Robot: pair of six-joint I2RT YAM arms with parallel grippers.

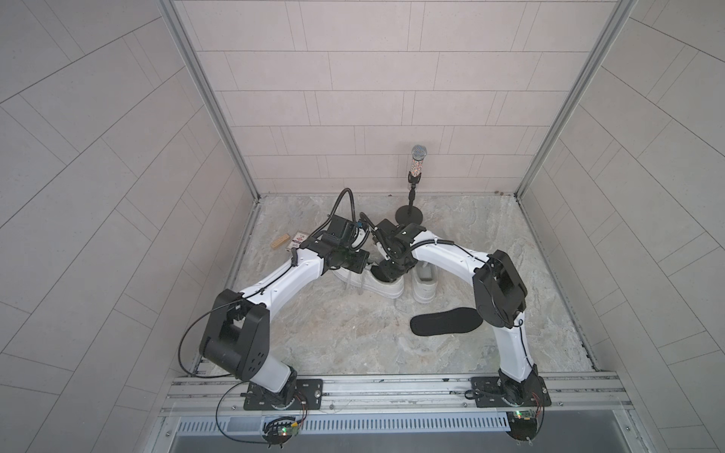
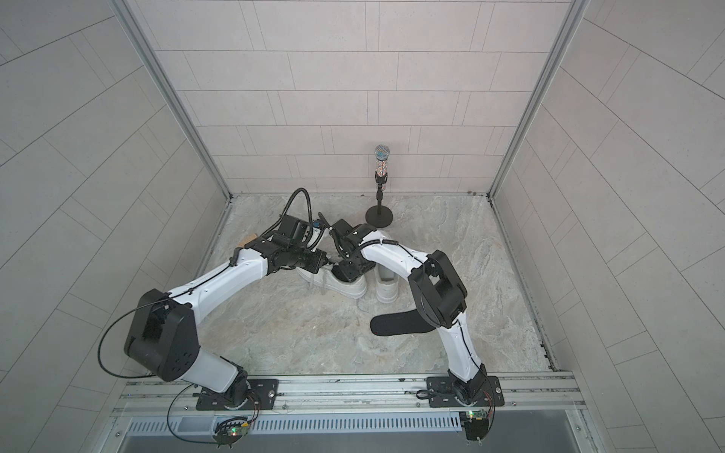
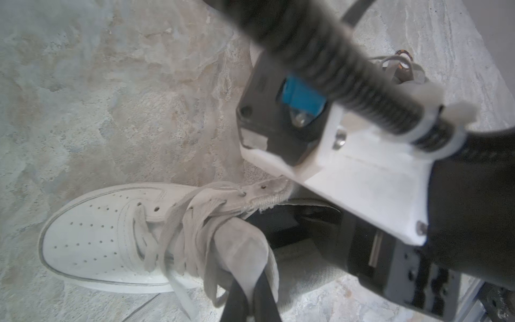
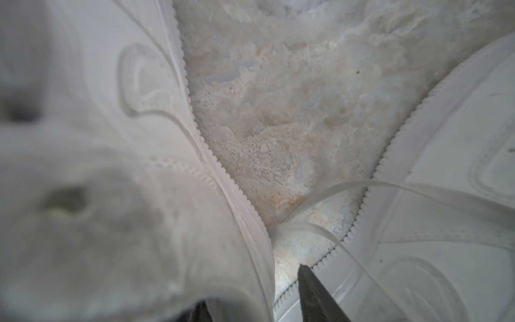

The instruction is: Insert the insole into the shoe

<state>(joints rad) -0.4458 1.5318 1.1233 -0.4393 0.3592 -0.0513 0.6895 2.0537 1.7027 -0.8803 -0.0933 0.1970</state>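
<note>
A white shoe (image 1: 386,288) lies mid-table with its toe toward the left; the left wrist view shows its laces and perforated toe (image 3: 92,237). My left gripper (image 3: 250,295) is shut on the shoe's tongue (image 3: 242,251), pinching it back. My right gripper (image 4: 250,290) is open and straddles the shoe's side wall (image 4: 195,223): one finger is inside the opening, the other finger (image 4: 315,292) is outside, clear of the wall. A black insole (image 1: 377,271) shows inside the shoe's opening beneath the right gripper (image 1: 389,270).
A second white shoe (image 1: 425,284) stands close to the first one's right. Another black insole (image 1: 445,321) lies flat nearer the front by the right arm. A microphone on a stand (image 1: 416,161) is at the back; a small box (image 1: 299,240) and wooden block (image 1: 279,242) at left.
</note>
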